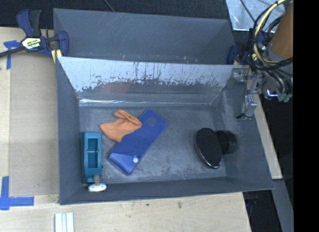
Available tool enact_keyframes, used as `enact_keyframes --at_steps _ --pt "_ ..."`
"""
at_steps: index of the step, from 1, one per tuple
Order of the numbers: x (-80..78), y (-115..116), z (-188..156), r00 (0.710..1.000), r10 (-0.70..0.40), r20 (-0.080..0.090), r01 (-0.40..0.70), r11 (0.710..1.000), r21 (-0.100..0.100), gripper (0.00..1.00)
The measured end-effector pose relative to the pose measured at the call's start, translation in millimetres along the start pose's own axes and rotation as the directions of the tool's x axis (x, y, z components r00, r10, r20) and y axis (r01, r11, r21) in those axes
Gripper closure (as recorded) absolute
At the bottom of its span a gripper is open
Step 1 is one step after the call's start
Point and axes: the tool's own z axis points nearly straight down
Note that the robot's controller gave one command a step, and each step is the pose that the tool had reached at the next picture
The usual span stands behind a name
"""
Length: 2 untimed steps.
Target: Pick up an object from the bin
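Closest to me, in the near left corner of the grey bin [67, 126], a small white piece [97, 187] lies on the floor at the near end of a teal block [92, 156]. I can't tell whether the two are joined. The teal block is long and boxy and runs along the foot of the left wall.

Just to its right is a flat blue packet [137, 142], set on a slant with its near corner close to the block and its far end pointing towards the middle of the bin. A crumpled orange cloth [120, 125] rests against the packet's far left edge and partly on it.

Well apart from these, on the right side of the floor, is a black oval thing [209, 147] with a smaller dark lump touching its right side. The bare floor between it and the packet holds nothing that would block a reach.

Farther back and higher, the end effector [247, 109] hangs over the bin's right wall, near the far right corner. The black oval thing lies nearest to it, lower and towards me, and the two are not touching. I cannot tell whether the end effector is spread or pressed together, and I see nothing in it.

By my count: one white piece, one teal block, one blue packet, one orange cloth, one black oval thing
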Motion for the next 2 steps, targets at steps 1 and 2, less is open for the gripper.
enact_keyframes --at_steps 1,2 --pt "-1.5 0.7 -5.3 1.000 -0.003 0.009 0.003 1.000 0.002 0.00" --pt "8.3 11.9 44.1 0.996 -0.089 0.011 0.089 0.996 0.003 0.00"
